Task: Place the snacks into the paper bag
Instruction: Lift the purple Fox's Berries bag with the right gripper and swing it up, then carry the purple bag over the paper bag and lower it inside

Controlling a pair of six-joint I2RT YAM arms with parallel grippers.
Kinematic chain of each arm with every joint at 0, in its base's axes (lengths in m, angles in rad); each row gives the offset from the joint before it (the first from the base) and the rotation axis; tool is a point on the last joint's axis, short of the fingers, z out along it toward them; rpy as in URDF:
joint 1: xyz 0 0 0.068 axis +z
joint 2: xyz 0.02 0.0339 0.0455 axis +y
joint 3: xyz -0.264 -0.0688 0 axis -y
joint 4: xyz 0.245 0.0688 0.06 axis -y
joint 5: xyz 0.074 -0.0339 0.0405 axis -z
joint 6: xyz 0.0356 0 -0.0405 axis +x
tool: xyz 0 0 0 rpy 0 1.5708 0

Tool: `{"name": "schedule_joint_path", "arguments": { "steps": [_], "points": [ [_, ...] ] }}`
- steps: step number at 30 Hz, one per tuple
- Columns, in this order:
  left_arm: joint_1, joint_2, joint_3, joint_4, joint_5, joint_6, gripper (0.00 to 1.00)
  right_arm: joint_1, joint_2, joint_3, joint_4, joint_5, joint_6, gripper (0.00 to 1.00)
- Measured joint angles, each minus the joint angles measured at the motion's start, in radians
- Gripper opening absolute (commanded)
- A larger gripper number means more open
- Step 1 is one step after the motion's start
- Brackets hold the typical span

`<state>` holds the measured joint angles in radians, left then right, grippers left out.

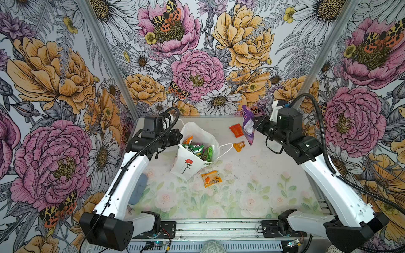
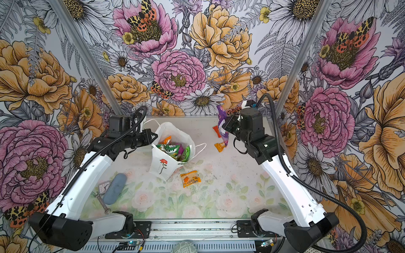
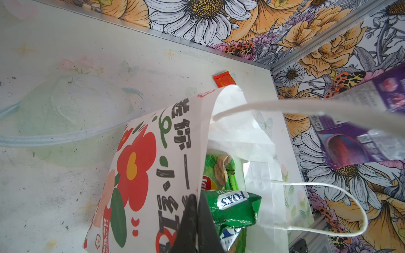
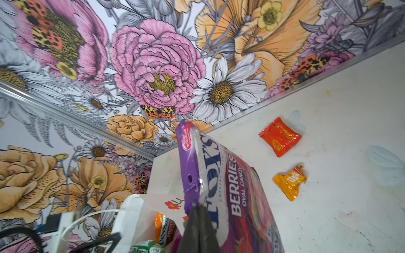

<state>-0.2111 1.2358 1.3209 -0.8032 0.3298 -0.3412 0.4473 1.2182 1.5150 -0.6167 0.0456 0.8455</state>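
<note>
The white paper bag (image 1: 182, 166) (image 2: 158, 167) with a red rose stands open at mid-table. My left gripper (image 1: 180, 137) (image 3: 196, 198) is shut on its rim (image 3: 153, 153). Green snacks (image 1: 195, 149) (image 3: 232, 203) and an orange one (image 1: 188, 139) lie inside. To the bag's right, above the table, hangs the purple pouch (image 1: 248, 124) (image 4: 230, 186), with my right gripper (image 1: 254, 126) (image 4: 197, 206) shut on its edge. A red packet (image 1: 236, 130) (image 4: 279, 137), a small orange packet (image 1: 238, 146) (image 4: 289, 181) and an orange fruit packet (image 1: 211, 179) (image 2: 190, 179) lie on the table.
A grey oblong object (image 2: 115, 188), a small clock (image 2: 103, 187) and a wrench (image 2: 102, 202) lie at the front left by the left arm. The bag's cord handle (image 1: 226, 149) loops out to the right. Floral walls close three sides.
</note>
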Motion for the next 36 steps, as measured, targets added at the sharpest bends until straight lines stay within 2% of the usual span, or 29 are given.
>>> {"name": "schedule_joint_path", "arguments": {
  "steps": [7,15,27,36],
  "points": [
    [0.0,0.0,0.0,0.0,0.0,0.0,0.02,0.146,0.074,0.173,0.031,0.04,0.0,0.0],
    [0.0,0.0,0.0,0.0,0.0,0.0,0.02,0.273,0.209,0.228,0.061,0.04,0.003,0.0],
    [0.0,0.0,0.0,0.0,0.0,0.0,0.02,0.401,0.325,0.272,0.119,0.026,0.034,0.0],
    [0.0,0.0,0.0,0.0,0.0,0.0,0.02,0.457,0.357,0.305,0.139,0.019,0.037,0.0]
  ]
}}
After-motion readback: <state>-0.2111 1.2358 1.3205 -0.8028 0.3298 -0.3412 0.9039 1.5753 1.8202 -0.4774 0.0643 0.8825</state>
